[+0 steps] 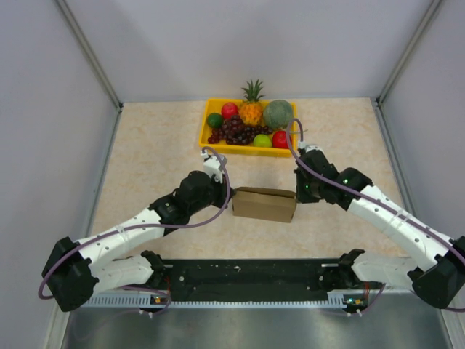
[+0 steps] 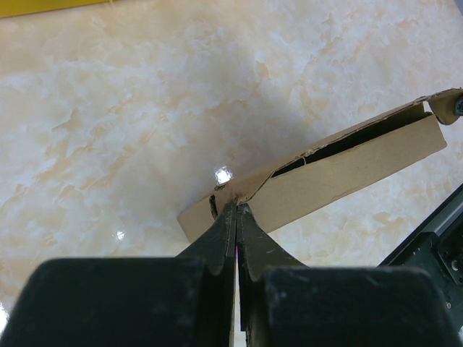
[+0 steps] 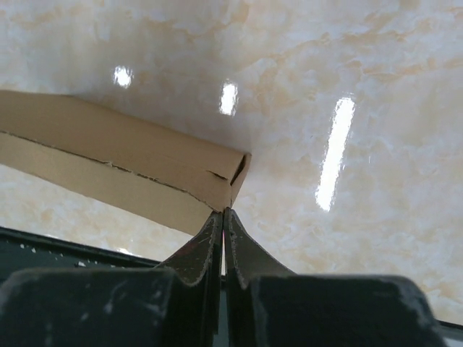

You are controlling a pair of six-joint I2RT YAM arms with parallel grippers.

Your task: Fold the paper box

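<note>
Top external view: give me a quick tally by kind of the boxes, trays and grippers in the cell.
Paper box: 1
Yellow tray: 1
Grippers: 2 (left gripper, right gripper)
Total: 4

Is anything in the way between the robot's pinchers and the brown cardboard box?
Nothing visible. The shut left gripper and shut right gripper touch opposite ends of the plain brown cardboard box.

Pale grey walls [image 1: 254, 43] enclose a glossy beige marble-patterned table [image 1: 145, 160].
</note>
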